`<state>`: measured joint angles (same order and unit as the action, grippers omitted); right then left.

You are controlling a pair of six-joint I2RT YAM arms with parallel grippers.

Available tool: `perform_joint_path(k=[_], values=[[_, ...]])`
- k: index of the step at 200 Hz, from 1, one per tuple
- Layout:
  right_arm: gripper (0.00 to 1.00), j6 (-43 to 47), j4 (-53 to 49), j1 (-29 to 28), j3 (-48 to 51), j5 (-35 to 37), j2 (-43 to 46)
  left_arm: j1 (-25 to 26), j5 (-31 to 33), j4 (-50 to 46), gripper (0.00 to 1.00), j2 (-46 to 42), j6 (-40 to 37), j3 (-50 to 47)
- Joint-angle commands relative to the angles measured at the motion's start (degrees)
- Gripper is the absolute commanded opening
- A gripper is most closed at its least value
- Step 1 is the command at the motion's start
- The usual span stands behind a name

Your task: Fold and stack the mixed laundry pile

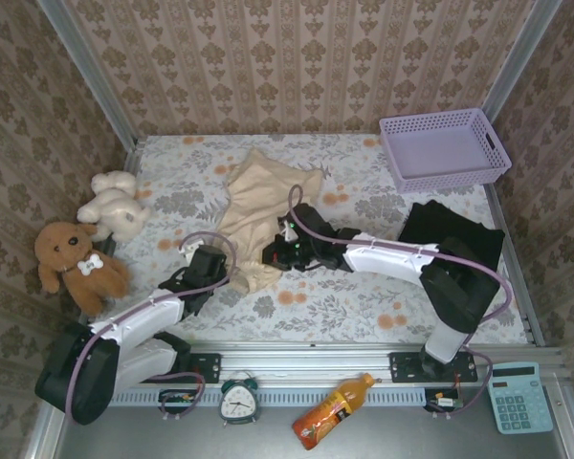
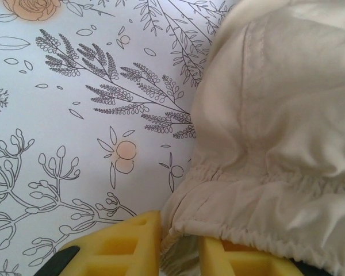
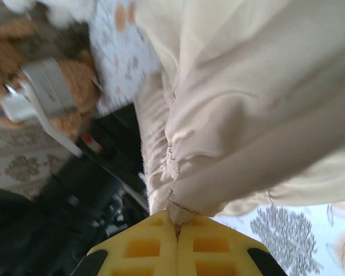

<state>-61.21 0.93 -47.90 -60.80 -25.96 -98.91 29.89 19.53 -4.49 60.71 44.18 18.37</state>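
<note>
The beige-cream garment [image 1: 263, 206] lies spread mid-table, slightly left of centre, with its gathered hem toward the near edge. The left gripper [image 1: 231, 273] meets that hem from the near left. Its yellow fingers [image 2: 123, 244] stand narrowly apart, with the hem loose between them. The right gripper [image 1: 275, 256] reaches in from the right, its fingers [image 3: 144, 247] pressed together on a fold of the same garment.

The black T-shirt [image 1: 454, 239] lies at the right edge, partly under the right arm and well apart from the beige piece. Bare floral table [image 1: 344, 306] runs open along the near edge and between the two garments. The lavender basket [image 1: 445, 148] takes the far right corner. The white plush [image 1: 115, 204] and brown plush [image 1: 77, 258] crowd the left edge.
</note>
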Motion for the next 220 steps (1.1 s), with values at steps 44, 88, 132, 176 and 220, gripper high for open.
perform_joint_path(k=[44,88,132,176,220], values=[[0.3,0.5,-5.1,-0.3,3.0,-2.5,-7.7,-1.4,2.1,-2.8,0.24,-3.4,1.3,-0.1],[0.54,10.6,-16.7,4.3,1.2,4.5,4.6,-3.4,0.5,-11.8,0.41,-13.7,-0.1,3.2],[0.55,20.4,-21.6,17.7,-2.7,9.5,5.8,-3.3,-2.1,-19.2,0.39,-16.1,-2.6,9.6],[0.45,29.3,-22.8,22.9,-17.6,15.2,-7.3,0.6,-13.2,-2.9,0.11,-7.4,0.3,11.4],[0.39,27.3,-21.5,24.4,-34.0,14.8,-24.5,8.1,-14.8,7.4,0.0,9.0,5.3,13.7]])
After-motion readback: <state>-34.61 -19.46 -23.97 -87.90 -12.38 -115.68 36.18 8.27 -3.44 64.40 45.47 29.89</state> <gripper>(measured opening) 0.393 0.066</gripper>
